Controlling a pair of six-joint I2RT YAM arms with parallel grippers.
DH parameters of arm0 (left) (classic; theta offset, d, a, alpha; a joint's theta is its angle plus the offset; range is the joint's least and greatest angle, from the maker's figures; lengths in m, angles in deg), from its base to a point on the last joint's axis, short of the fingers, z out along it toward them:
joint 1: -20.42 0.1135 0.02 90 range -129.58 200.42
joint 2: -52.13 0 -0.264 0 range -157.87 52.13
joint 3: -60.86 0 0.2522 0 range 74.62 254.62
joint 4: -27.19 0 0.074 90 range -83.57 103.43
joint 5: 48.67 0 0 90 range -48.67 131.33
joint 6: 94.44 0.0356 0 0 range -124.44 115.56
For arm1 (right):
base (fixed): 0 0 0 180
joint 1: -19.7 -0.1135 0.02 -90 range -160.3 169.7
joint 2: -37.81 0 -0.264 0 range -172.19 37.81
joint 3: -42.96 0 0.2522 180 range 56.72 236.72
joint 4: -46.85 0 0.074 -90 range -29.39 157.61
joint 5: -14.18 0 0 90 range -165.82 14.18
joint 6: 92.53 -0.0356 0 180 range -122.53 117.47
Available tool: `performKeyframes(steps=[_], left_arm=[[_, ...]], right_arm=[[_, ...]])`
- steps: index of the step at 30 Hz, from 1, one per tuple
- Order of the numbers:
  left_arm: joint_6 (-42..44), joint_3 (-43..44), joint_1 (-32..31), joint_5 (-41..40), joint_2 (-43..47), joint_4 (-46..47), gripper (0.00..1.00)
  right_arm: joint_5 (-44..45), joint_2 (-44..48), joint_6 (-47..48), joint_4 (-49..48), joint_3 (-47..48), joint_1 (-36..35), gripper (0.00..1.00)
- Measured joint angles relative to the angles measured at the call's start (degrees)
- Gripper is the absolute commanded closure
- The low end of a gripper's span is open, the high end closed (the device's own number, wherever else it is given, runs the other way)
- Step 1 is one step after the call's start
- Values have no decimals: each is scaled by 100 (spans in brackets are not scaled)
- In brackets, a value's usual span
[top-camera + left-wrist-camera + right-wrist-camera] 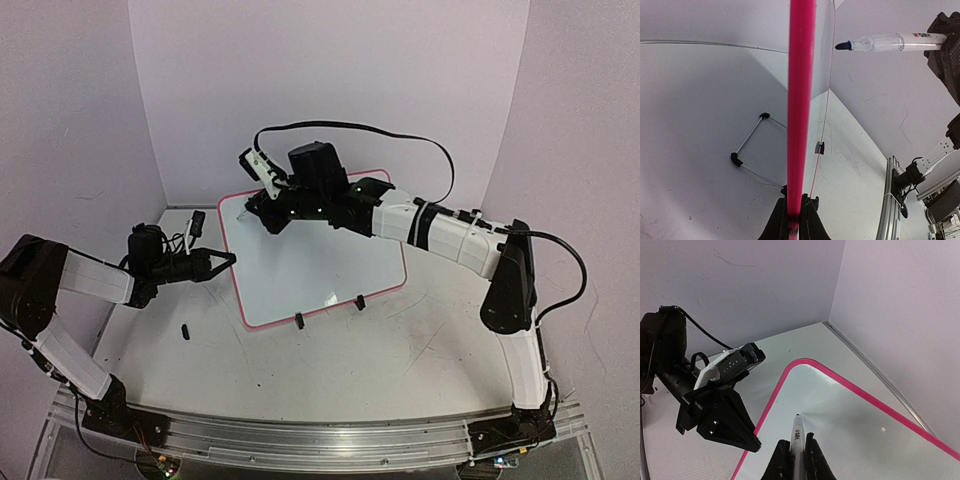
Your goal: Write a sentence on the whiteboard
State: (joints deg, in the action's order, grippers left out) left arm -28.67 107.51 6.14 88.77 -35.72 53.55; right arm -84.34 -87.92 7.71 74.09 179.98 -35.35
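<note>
— Where is the whiteboard [320, 265] now, and what holds it?

— It stands tilted near the middle of the worktop [420, 345], on its black clip feet [298, 320]. My left tool [222, 262] is clenched on the pink rim [801, 100] at the left edge. My right tool [796, 447] grips the marker [890, 41], with its tip at the upper left corner. I cannot tell if the tip touches the face. I see no writing on it.

— How will the board handle?

— I judge it light and stiff, but glossy. It can slide or tip back when the marker pushes on it. The rim at the side is the good place to hold, away from the face where I write. I would press softly with the tip
</note>
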Motion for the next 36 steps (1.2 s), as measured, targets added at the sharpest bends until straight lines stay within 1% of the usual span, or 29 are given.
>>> performKeyframes(steps=[22,36], left_arm=[[0,0,4,39,0,0,100],[-2,0,9,37,0,-11,100]], right_arm=[[35,-136,-42,28,120,0,100],[-140,-13,-243,-42,-444,-46,100]])
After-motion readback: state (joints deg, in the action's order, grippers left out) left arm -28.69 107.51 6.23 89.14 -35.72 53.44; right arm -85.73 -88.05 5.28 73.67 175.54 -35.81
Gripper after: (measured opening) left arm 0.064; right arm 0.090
